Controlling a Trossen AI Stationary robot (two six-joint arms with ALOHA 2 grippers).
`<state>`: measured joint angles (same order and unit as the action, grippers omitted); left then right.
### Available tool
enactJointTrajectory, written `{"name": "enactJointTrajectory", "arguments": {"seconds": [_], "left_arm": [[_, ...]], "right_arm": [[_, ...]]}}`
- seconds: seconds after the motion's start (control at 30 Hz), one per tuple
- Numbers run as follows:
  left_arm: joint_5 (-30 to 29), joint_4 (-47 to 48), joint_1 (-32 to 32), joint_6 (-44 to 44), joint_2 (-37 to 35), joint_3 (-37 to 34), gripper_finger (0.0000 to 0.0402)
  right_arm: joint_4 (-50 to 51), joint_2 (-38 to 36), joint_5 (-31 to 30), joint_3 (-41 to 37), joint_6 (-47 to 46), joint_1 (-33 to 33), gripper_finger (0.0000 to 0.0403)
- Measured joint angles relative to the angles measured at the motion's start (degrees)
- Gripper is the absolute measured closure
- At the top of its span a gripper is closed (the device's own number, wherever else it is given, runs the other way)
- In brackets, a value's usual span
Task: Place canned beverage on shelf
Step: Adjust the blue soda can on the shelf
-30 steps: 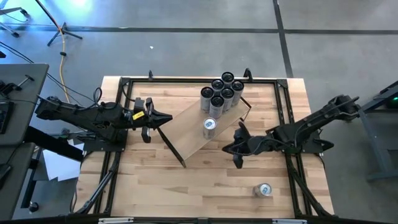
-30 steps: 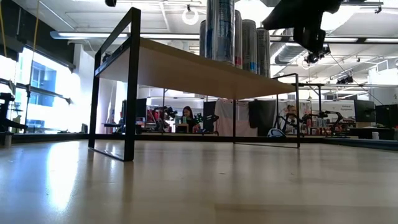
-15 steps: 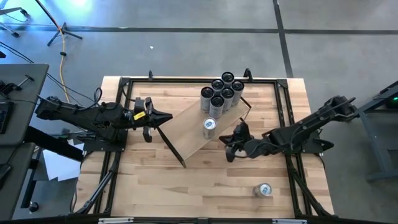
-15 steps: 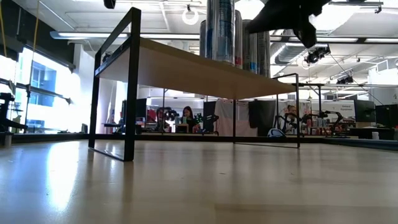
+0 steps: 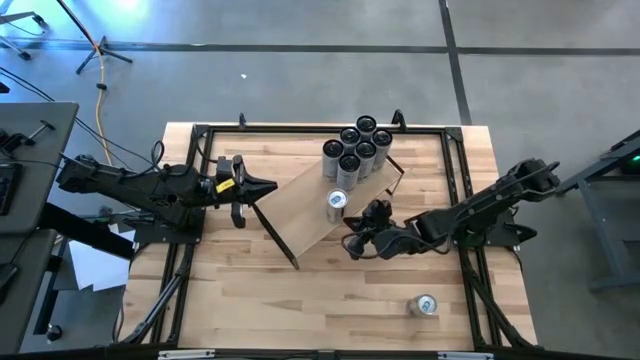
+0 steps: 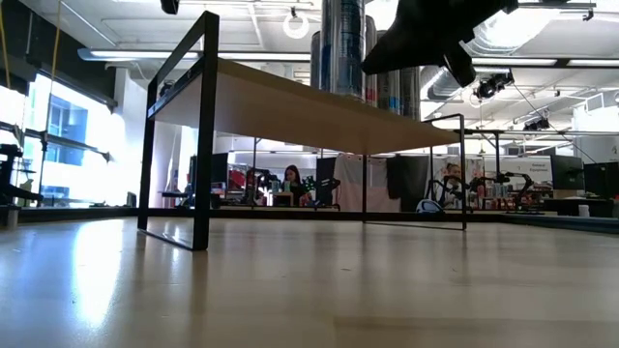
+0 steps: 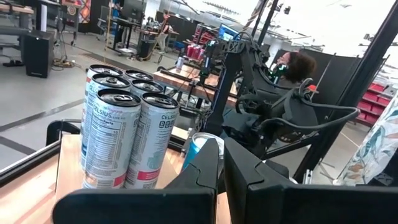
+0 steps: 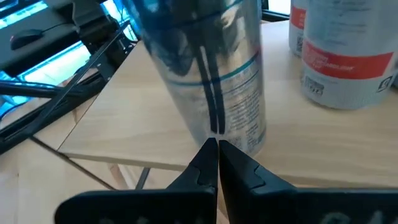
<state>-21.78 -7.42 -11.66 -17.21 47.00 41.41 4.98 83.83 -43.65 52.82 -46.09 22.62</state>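
Observation:
The shelf (image 5: 315,205), a pale board on black brackets, stands slantwise on the table. One blue-and-silver can (image 5: 337,203) (image 8: 205,68) stands upright on it alone. Several more cans (image 5: 356,150) (image 7: 121,137) stand bunched at its far right end. My right gripper (image 5: 349,243) (image 8: 217,146) is shut and slants down over the shelf's near edge, its tips right before the lone can's lower wall. My left gripper (image 5: 274,188) (image 7: 221,155) is shut and hovers level above the shelf's left end, holding nothing. My right gripper's shut fingertips (image 8: 210,149) point slantwise down from the table's near right at the lone can's side wall close to its base (image 8: 239,134). I cannot tell whether they touch it. The can stands upright on the board.
Another can (image 5: 425,305) stands upright on the tabletop near the front right. A black frame (image 5: 300,128) rims the table. In the low view the shelf (image 6: 290,106) stands raised on its brackets, with the right arm (image 6: 426,29) dark above it. People and gear show in the room beyond.
My right gripper has gone toward the table's left and slightly down, toward the lone can on the shelf, and has swung at the wrist toward it. It stays shut. The cans and the shelf stand as before.

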Motion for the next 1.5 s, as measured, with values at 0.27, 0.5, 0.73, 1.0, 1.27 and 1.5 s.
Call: {"name": "enactJointTrajectory", "arguments": {"seconds": [0.27, 0.5, 0.73, 1.0, 1.27, 1.5], "left_arm": [[-2.7, 0.4, 0.0, 0.0, 0.0, 0.0, 0.0401], [-3.1, 0.4, 0.0, 1.3, 0.0, 0.0, 0.0401], [-4.5, 0.4, 0.0, 1.4, 0.0, 0.0, 0.0401], [-4.5, 0.4, 0.0, 1.4, 0.0, 0.0, 0.0401], [-4.5, 0.4, 0.0, 1.3, 0.0, 0.0, 0.0401], [-4.5, 0.4, 0.0, 1.3, 0.0, 0.0, 0.0401]], "right_arm": [[-0.1, 0.0, 0.0, 0.1, 0.0, -1.6, 0.0403], [-2.7, 0.0, 1.2, 0.1, 1.3, -2.9, 0.0403], [-7.8, 0.0, 2.4, 0.1, 7.1, -4.7, 0.0403], [-10.5, -0.1, 5.1, 0.1, 8.9, -6.6, 0.0403], [-12.1, -0.1, 4.6, 0.1, 10.6, -6.9, 0.0403], [-13.2, -0.1, 6.0, 0.1, 10.5, -7.3, 0.0403]]}}
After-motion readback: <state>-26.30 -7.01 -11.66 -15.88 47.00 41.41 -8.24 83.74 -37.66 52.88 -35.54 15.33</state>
